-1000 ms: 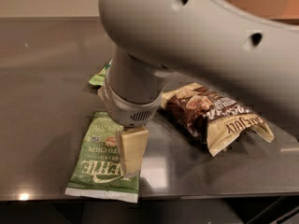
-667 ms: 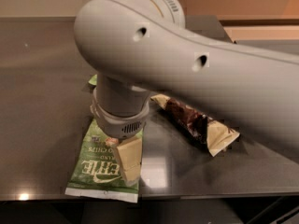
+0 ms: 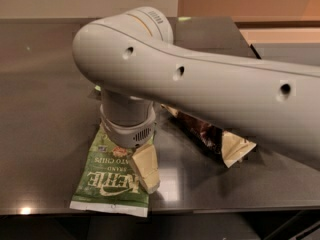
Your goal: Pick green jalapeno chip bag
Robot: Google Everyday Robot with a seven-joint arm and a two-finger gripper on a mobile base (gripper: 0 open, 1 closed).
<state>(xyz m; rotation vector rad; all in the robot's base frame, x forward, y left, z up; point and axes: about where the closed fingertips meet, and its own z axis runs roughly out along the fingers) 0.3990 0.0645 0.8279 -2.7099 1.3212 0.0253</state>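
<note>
The green jalapeno chip bag (image 3: 109, 178) lies flat on the dark table (image 3: 45, 94), near its front edge, with white lettering facing me. My gripper (image 3: 144, 168) hangs from the big white arm directly over the bag's right side. One pale finger (image 3: 145, 166) reaches down to the bag's right edge and seems to touch it. The other finger is hidden by the wrist.
A brown snack bag (image 3: 220, 136) with a cream end lies to the right, mostly hidden under the arm. A bit of another green packet (image 3: 96, 89) peeks out behind the wrist. The table's front edge (image 3: 210, 209) runs just below the bag.
The arm has swung left and lowered, so it now covers most of the brown bag. The gripper has stayed over the green bag's right side.
</note>
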